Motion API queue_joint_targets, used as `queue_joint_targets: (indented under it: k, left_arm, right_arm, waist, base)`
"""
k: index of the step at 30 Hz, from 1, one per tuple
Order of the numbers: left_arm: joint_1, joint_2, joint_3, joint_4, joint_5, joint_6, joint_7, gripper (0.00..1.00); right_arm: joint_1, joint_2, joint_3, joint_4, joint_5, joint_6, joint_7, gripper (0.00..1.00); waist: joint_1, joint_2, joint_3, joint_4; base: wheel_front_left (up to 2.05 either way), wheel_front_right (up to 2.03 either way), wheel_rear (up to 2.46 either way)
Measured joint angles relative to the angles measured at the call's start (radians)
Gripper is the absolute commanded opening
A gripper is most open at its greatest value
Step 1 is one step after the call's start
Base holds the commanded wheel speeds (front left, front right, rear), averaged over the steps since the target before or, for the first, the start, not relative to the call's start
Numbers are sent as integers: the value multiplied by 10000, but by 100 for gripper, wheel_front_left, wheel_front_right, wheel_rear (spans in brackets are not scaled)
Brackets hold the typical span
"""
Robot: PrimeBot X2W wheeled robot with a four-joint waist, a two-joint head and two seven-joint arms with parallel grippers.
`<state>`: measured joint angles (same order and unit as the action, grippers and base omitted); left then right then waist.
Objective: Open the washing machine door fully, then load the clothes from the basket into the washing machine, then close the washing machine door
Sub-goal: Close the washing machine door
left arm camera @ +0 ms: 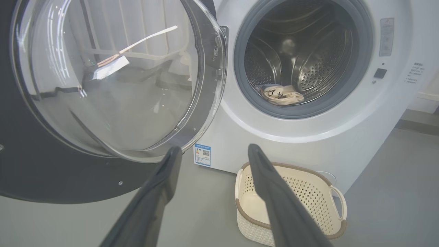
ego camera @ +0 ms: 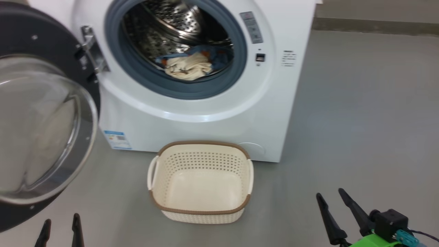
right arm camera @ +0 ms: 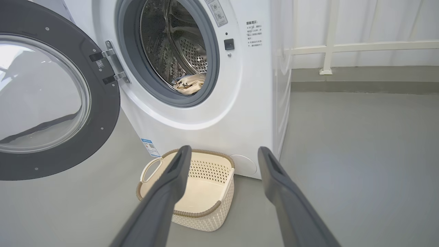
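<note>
On grey floor (ego camera: 360,120), basket (ego camera: 202,209) before washing machine (ego camera: 192,128), white railing (right arm camera: 329,46) beyond, left end effector (ego camera: 61,218) and right end effector (ego camera: 330,192) wide

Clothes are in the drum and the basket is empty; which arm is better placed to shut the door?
Left, probably. The washing machine door hangs open on the robot's left, close by the open left claw; the right claw sits far across, beyond the basket.

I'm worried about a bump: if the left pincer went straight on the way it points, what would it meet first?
Probably the washing machine, its lower front by the blue label, right beside the door rim; depth is unclear.
</note>
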<state>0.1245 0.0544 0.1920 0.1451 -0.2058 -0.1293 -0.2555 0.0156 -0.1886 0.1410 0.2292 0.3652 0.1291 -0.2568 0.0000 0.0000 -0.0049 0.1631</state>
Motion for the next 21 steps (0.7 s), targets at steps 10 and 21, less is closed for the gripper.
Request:
queue_joint_targets:
  k: [10,21]
  left_arm:
    - [229,-90,384,-134,-19,0,0,100]
    - [397,-157,706,-215,-596,50,0,100]
  right_arm:
    - [-692,6,863,261,73,0,2,100]
    - [-1596,-36,1682,472,127,0,0,100]
  waist:
    - [0,0,-30,1647]
    - [0,0,70,3403]
  base:
    - [0,0,0]
    - [0,0,0]
